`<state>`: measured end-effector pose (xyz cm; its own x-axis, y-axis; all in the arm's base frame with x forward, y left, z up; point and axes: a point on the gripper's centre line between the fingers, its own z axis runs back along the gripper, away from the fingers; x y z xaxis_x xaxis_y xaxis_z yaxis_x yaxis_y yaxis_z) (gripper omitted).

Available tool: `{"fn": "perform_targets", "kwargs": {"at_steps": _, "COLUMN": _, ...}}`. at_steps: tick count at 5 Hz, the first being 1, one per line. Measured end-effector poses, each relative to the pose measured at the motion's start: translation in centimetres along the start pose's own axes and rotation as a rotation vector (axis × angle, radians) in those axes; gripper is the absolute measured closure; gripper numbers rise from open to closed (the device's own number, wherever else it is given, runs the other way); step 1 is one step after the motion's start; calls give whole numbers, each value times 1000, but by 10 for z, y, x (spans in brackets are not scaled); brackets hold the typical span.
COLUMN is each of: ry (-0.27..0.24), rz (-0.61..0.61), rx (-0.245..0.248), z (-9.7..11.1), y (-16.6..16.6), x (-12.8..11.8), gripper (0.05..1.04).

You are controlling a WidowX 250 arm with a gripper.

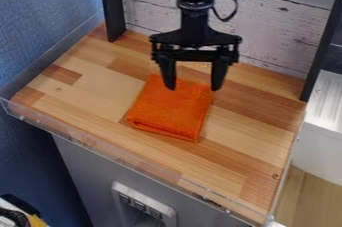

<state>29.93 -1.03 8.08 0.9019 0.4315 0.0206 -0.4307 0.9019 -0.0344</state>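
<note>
1. Gripper, black, two-finger, hanging down over the far part of the work surface. Its fingers are spread well apart, nothing pinched between them.
2. Cloth, orange, folded into a flat, thick pad, near the middle of the worktop. It lies slightly askew, with its folds showing along the near edge. The gripper's fingertips appear at its far end, one over the fabric and the other by its far right corner (whether either touches, one camera cannot settle).
3. Stage, by judgement: an ungrasped cloth beneath an open gripper, so positioned for contact rather than carrying. A grasp from this pose would call for level, careful lowering, fabric between the fingers, then closing; a thin bite might catch only the top layer.
4. Worktop, butcher-block pattern in light and reddish-brown strips, with a clear strip along its near edge.
5. Backboard, whitewashed planks, set between two dark uprights, the left one and the right one.
6. Surroundings: blue wall at left; grey cabinet front below, fitted with a pale switch panel.
7. Markings: no lettering legible on the cloth, gripper or panel (the panel's small details are too indistinct to interpret).
</note>
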Motion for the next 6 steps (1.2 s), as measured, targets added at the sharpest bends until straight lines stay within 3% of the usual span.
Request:
{"fn": "perform_targets", "kwargs": {"at_steps": 1, "ry": -28, "rz": 78, "rx": -4, "z": 8, "y": 16, "x": -2, "gripper": 84}}
{"fn": "perform_targets", "kwargs": {"at_steps": 4, "ry": -47, "rz": 202, "rx": 42, "z": 1, "y": 41, "x": 0, "gripper": 84}}
{"fn": "perform_targets", "kwargs": {"at_steps": 6, "ry": -18, "rz": 227, "rx": 80, "z": -9, "y": 42, "x": 7, "gripper": 84}}
